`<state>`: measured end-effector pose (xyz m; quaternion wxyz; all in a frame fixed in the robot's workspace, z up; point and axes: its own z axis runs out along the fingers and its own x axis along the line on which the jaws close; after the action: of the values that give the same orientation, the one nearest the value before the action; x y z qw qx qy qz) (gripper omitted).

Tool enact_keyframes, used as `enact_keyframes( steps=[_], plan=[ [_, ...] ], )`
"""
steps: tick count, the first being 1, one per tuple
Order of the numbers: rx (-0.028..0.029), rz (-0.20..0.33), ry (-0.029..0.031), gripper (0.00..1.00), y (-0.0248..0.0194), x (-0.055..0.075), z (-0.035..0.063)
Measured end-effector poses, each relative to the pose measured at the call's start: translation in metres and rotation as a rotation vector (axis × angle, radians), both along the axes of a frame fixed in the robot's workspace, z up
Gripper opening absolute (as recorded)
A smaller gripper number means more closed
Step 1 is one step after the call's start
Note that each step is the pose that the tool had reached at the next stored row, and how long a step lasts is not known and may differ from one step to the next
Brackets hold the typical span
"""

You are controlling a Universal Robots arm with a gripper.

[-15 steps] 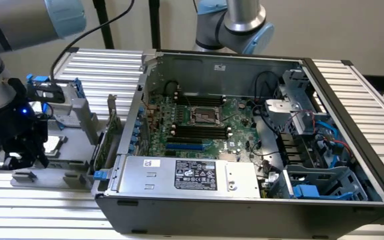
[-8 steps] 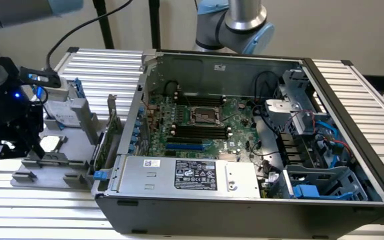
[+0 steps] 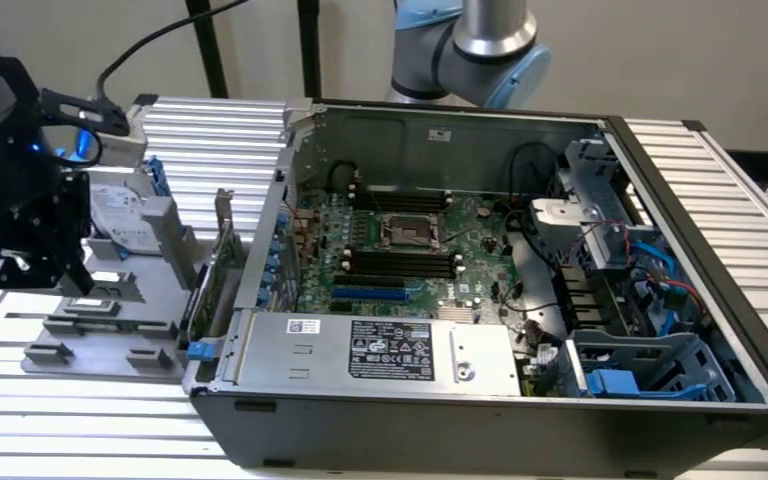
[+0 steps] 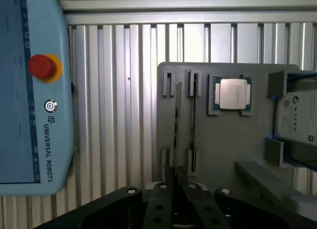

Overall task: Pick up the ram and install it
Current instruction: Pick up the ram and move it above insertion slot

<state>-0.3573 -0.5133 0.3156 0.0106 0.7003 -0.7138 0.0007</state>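
Showing edge-on in the wrist view, the ram (image 4: 177, 125) is only a thin dark strip. Its chips cannot be made out, and its near end is lost behind the fingers of the claw (image 4: 176, 175). The claw stands narrow, closed on the ram's middle. The ram runs slightly askew to a slot (image 4: 193, 115) in the grey tray (image 4: 218, 154); it is held in the air well above the tray.

On the tray a processor (image 4: 233, 94) lies in its recess, near a drive (image 4: 297, 122) that the picture's edge cuts off. A pendant (image 4: 29, 90) with a red button (image 4: 42, 66), also cut off, rests on the ribbed counter (image 4: 114, 115).

In the exterior view the open case (image 3: 491, 420) stands to the right of the tray. Its side wall rises between the tray and the board (image 3: 411, 235), and a power supply (image 3: 371, 350) hides the board's near edge. A second arm (image 3: 478, 40) behind the case is cut off above.
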Motion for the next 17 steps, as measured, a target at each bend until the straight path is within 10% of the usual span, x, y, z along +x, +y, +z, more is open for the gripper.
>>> enact_keyframes(
  steps=[17],
  plan=[
    [0.0,0.001,0.0001,0.14,0.0017,0.057,0.0777]
  ],
)
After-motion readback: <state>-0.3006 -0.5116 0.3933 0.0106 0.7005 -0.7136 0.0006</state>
